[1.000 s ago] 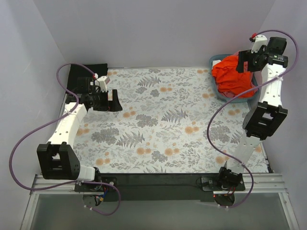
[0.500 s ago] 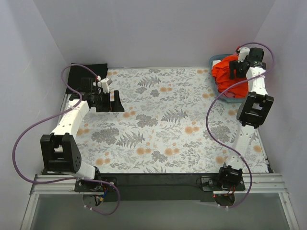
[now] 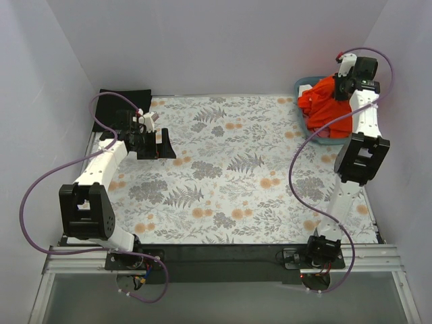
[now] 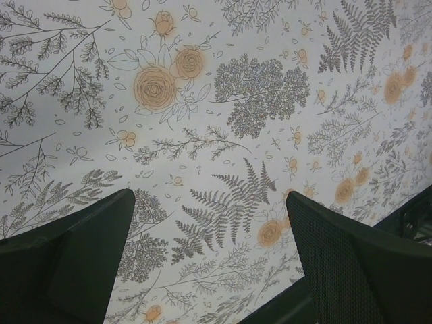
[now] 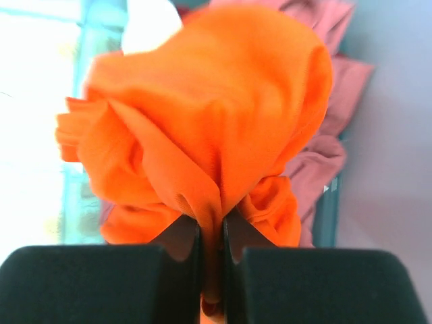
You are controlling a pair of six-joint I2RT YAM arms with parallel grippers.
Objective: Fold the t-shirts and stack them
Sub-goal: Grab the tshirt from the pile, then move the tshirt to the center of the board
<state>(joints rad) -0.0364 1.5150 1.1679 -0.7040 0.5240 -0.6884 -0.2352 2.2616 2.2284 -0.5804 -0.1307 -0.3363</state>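
Orange-red t-shirt (image 5: 202, 121), soft and crumpled, is bunching in thick folds at the far-right blue-grey plastic basket (image 3: 299, 86). The right gripper (image 5: 210, 233) is pinching a fold tightly. The left gripper (image 4: 209, 223) is hovering wide open, holding nothing, over the floral table covering (image 4: 202, 101).

Right tool (image 3: 343, 86) is brought down from above the basket (image 3: 301, 87), is clamped on the orange-red t-shirt (image 3: 327, 108), cloth is gathered up into a peak, left tool (image 3: 164, 147) is shifted slightly rightward over the surface (image 3: 223, 182).
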